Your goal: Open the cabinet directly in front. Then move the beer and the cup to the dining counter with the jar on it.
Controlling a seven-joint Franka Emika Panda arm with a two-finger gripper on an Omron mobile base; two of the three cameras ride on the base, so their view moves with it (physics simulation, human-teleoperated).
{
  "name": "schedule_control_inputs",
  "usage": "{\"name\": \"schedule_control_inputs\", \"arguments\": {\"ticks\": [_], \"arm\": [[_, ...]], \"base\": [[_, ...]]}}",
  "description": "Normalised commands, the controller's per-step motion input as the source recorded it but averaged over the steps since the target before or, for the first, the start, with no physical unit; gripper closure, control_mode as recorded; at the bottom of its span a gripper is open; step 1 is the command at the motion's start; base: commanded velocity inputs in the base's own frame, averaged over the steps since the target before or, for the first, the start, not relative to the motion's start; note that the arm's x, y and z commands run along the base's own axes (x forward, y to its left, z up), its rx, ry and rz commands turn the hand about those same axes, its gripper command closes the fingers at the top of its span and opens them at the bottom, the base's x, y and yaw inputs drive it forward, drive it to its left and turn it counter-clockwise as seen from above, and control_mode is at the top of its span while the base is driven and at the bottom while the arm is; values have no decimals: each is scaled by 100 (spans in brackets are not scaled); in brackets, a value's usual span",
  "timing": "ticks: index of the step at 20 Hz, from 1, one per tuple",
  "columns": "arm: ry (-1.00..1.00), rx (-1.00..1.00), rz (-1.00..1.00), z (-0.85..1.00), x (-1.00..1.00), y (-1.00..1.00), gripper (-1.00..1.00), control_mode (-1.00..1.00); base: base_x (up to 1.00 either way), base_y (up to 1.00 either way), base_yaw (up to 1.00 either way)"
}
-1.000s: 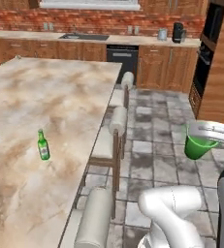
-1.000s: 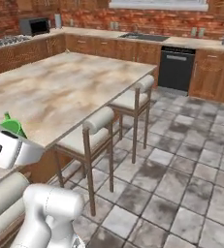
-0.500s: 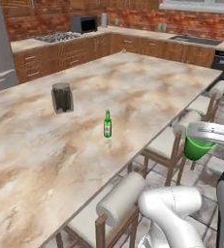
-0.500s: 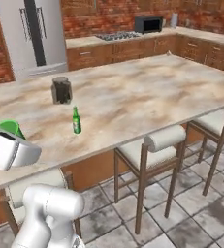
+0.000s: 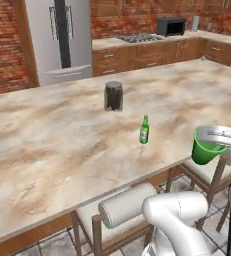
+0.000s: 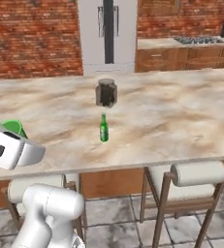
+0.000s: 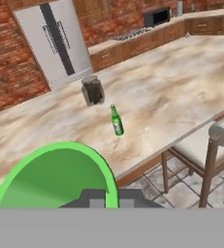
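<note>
My gripper (image 5: 211,142) is shut on the rim of the plain green cup (image 5: 205,152), held in the air just off the near edge of the dining counter (image 5: 47,145). In the hand view the cup's rim (image 7: 55,172) looms large right above the gripper (image 7: 106,197). In the right base view the cup (image 6: 14,128) peeks out behind my white hand. The green beer (image 5: 144,130) stands upright on the marbled top, with the dark jar (image 5: 113,96) behind it. The beer (image 6: 104,128) and jar (image 6: 106,93) line up mid-counter. Wooden cabinets are in view beneath the far counter.
White-cushioned stools (image 5: 128,204) (image 6: 197,173) are tucked under the counter's near edge. A steel fridge (image 5: 62,40) stands against the brick back wall, with a stove (image 5: 139,37) and a microwave (image 5: 169,26) on the far wooden counter.
The whole scene has swung across both base views: the camera turned with the base, bringing counter, jar and beer ahead. The cup stays in my shut gripper.
</note>
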Motion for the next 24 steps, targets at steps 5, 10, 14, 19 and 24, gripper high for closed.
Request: {"name": "schedule_control_inputs", "arguments": {"ticks": [5,10,14,19,24], "arm": [[0,0,0,0,0,0,100,100],[0,0,0,0,0,0,100,100],[0,0,0,0,0,0,100,100],[0,0,0,0,0,0,100,100],[10,0,0,-1,52,-5,100,-100]], "base": [[38,-33,58],[11,-47,55],[-4,-74,45],[34,0,0],[33,-5,0]]}}
